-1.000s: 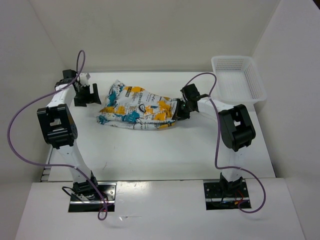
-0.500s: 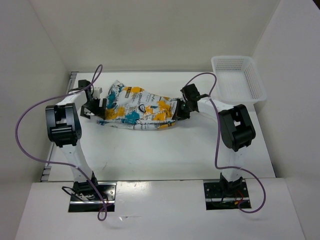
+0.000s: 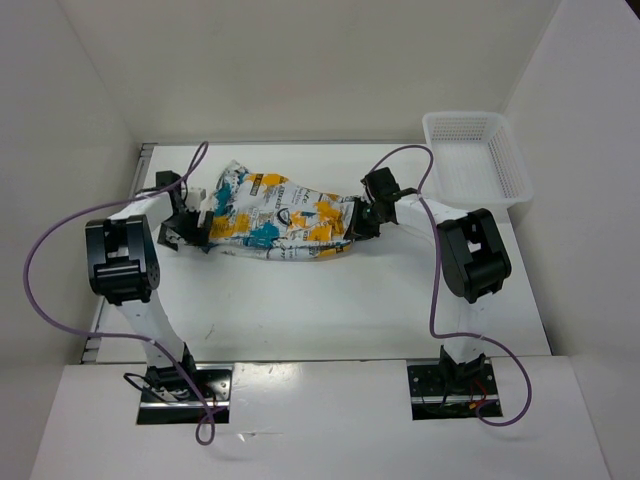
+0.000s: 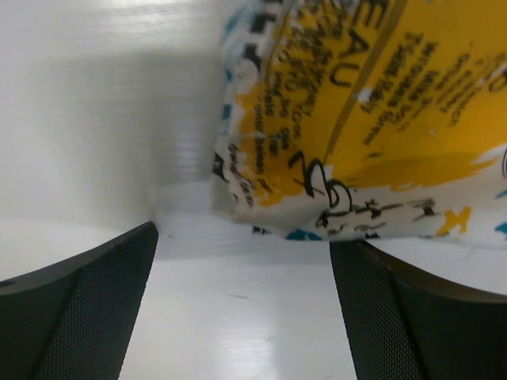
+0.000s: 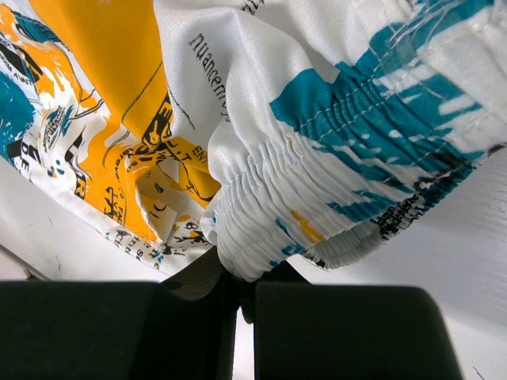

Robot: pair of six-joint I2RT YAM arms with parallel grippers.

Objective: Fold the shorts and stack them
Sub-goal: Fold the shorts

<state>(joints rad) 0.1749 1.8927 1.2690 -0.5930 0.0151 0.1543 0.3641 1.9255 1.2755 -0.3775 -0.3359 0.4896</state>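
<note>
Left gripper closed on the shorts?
No, the left gripper stands wide open in its wrist view, with the shorts lying ahead of it.

You have satiny printed cloth in the shorts [image 3: 275, 222], a smooth, faintly glossy table [image 3: 330, 300] under them, and a white plastic mesh basket [image 3: 470, 150].

R gripper [image 5: 238, 289] closed: both black fingers [image 5: 103, 332] pressed tog., only a thin slit btwn them. Pinched in that slit is the gathered elastic waistband of the shorts [image 5: 261, 103], ribbed white fabric w/ teal patches & bits of black print, bunched right at the fingertips. Rest of the fabric fans up & away from the grip, filling most of the view. Big yellow-orange area w/ black script on the left, teal at the left edge, a plain white fold w/ small black text mid-top. White table [image 5: 475, 261] shows at right, plus a sliver lower left beside the hem.
</note>
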